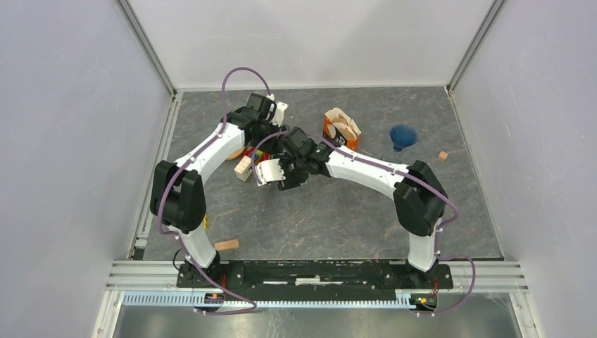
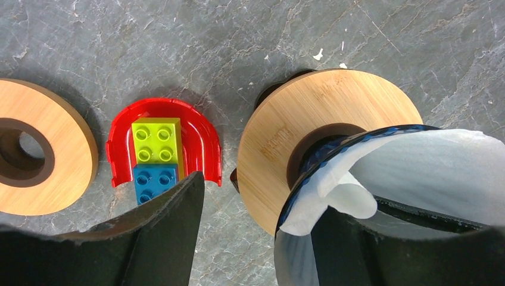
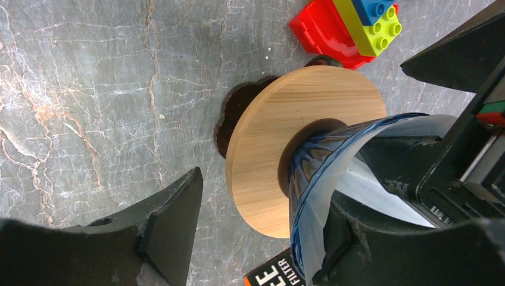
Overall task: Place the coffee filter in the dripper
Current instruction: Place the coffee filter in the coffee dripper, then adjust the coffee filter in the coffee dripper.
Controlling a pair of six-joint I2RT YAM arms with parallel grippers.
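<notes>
Lab test cell — white panel walls (image 1: 310,35)

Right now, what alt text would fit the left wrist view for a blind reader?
A white paper coffee filter sits crumpled in the mouth of a blue glass dripper with a bamboo collar. On the grey table to its left lie red, lime and blue toy bricks and another bamboo ring; the open left gripper frames the bottom.

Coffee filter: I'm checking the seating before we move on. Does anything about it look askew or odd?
Yes. The coffee filter does not lie smooth against the blue dripper. Near the rim on the left, part of it curls inward in a loose fold, so it looks crumpled rather than properly seated.
</notes>
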